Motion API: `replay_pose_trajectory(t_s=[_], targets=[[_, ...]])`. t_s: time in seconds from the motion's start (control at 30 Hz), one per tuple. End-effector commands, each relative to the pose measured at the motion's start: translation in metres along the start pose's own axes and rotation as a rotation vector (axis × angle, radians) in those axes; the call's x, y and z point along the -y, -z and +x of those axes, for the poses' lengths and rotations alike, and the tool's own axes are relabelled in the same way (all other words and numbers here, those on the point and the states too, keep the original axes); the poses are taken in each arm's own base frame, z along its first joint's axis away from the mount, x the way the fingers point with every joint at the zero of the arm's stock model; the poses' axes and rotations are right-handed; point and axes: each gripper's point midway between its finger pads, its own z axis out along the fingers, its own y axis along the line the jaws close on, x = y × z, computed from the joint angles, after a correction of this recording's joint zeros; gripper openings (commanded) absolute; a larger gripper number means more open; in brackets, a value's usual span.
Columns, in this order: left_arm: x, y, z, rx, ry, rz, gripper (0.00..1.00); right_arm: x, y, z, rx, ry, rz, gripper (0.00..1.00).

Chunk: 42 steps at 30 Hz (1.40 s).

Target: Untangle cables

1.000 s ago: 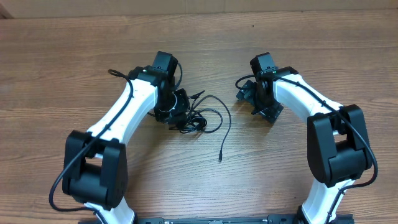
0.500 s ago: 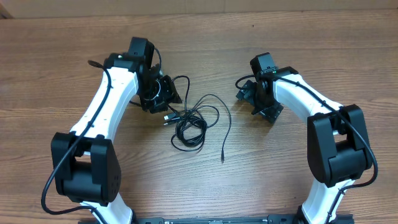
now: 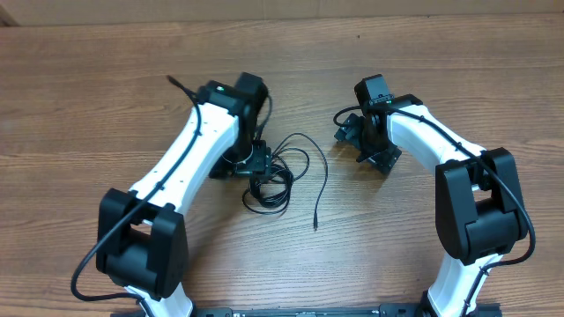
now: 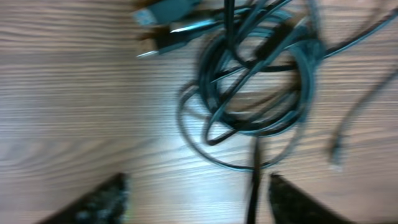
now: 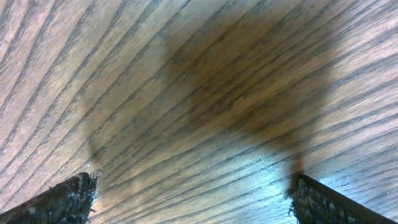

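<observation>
The left fingers (image 4: 99, 202) stand apart with nothing clamped; one thin strand of the cables (image 4: 261, 81) runs down between them, nearer the right one, though this blurred view does not show whether it touches. From overhead they hover at the upper-left edge of the cables (image 3: 273, 180), which lie in loose overlapping loops on the table (image 3: 88, 88). The plug connectors (image 4: 168, 25) sit at the left side of the loops. One loose end (image 3: 315, 224) trails off to their lower right. The right fingers (image 5: 62, 202) are also spread wide over bare wood, well apart to the right of the cables.
</observation>
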Motion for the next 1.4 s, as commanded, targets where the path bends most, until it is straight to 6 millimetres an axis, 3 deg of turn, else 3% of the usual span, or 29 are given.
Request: replay_pose_trajectory(t_s=[0.0, 0.1, 0.23, 0.3, 0.33, 0.4, 0.43, 0.53, 0.63, 0.77, 0.87, 1.0, 1.13, 1.37], targets=[[-0.033, 0.018, -0.013, 0.121, 0.054, -0.196, 0.77, 0.019, -0.023, 0.016, -0.063, 0.004, 0.062, 1.00], [-0.039, 0.019, -0.014, 0.131, 0.053, -0.230, 0.63, 0.019, -0.023, 0.016, -0.063, 0.004, 0.062, 1.00], [-0.062, 0.036, -0.021, 0.198, 0.140, -0.357, 0.65, 0.019, -0.023, 0.016, -0.063, 0.004, 0.061, 1.00], [-0.067, 0.047, -0.024, 0.228, 0.176, -0.384, 0.73, 0.019, -0.023, 0.016, -0.063, 0.004, 0.061, 1.00], [-0.068, 0.052, -0.025, 0.239, 0.179, -0.387, 0.84, 0.019, -0.023, 0.016, -0.063, 0.004, 0.062, 1.00], [-0.071, 0.062, -0.031, 0.273, 0.188, -0.401, 0.89, 0.019, -0.023, 0.016, -0.063, 0.004, 0.062, 1.00], [-0.074, 0.067, -0.034, 0.292, 0.194, -0.415, 0.99, 0.019, -0.023, 0.016, -0.063, 0.004, 0.061, 1.00], [-0.075, 0.072, -0.039, 0.317, 0.232, -0.402, 1.00, 0.019, -0.023, 0.016, -0.063, 0.004, 0.061, 1.00], [-0.049, 0.062, -0.040, 0.268, 0.153, -0.253, 0.98, 0.019, -0.023, 0.016, -0.063, 0.004, 0.061, 1.00], [0.040, 0.057, -0.027, 0.183, -0.343, 0.183, 0.82, 0.019, -0.023, 0.016, -0.062, 0.003, 0.060, 1.00], [0.076, 0.064, -0.009, 0.171, -0.566, 0.350, 0.73, 0.019, -0.023, 0.016, -0.062, 0.004, 0.060, 1.00], [0.088, 0.062, -0.002, 0.169, -0.619, 0.333, 0.65, 0.019, -0.023, 0.016, -0.062, 0.008, 0.061, 1.00], [0.097, 0.061, 0.002, 0.168, -0.617, 0.322, 0.50, 0.018, -0.023, 0.016, -0.062, 0.015, 0.058, 1.00], [0.095, 0.049, -0.002, 0.166, -0.518, 0.274, 0.41, 0.018, -0.023, 0.016, -0.063, 0.019, 0.055, 1.00]])
